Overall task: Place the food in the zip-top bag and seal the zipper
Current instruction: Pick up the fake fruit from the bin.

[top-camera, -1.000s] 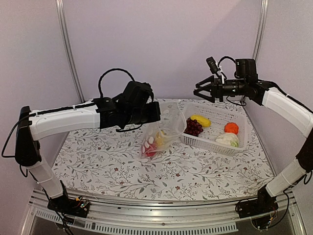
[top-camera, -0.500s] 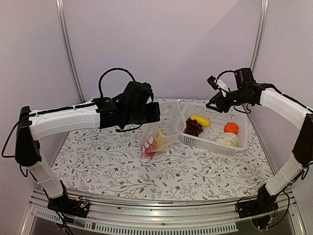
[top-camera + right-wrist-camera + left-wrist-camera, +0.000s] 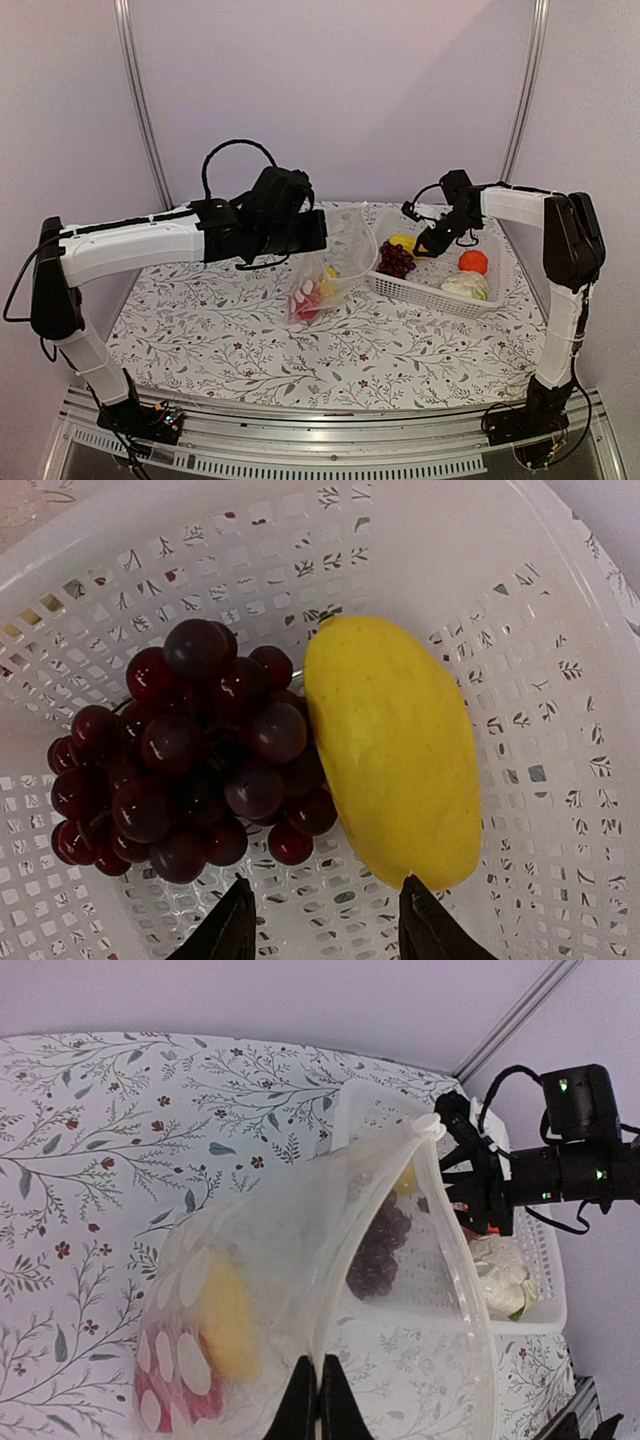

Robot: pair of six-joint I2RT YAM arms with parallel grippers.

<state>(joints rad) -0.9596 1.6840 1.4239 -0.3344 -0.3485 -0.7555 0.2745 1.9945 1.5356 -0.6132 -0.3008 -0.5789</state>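
Now R hand has dropped from above the white basket to just over grape bunch & yellow piece, spread open, holding nothing. L hand stays pinched shut on zip-top bag rim, bag held open beside basket w/ red pepper & 2nd yellow piece inside.

- The bench is white, printed all over with leafy sprigs and small red flowers.
- Plain pale lilac walls rise behind its far edge.
- Slim metal posts stand at the far corners.
- An aluminium rail runs along the near edge.
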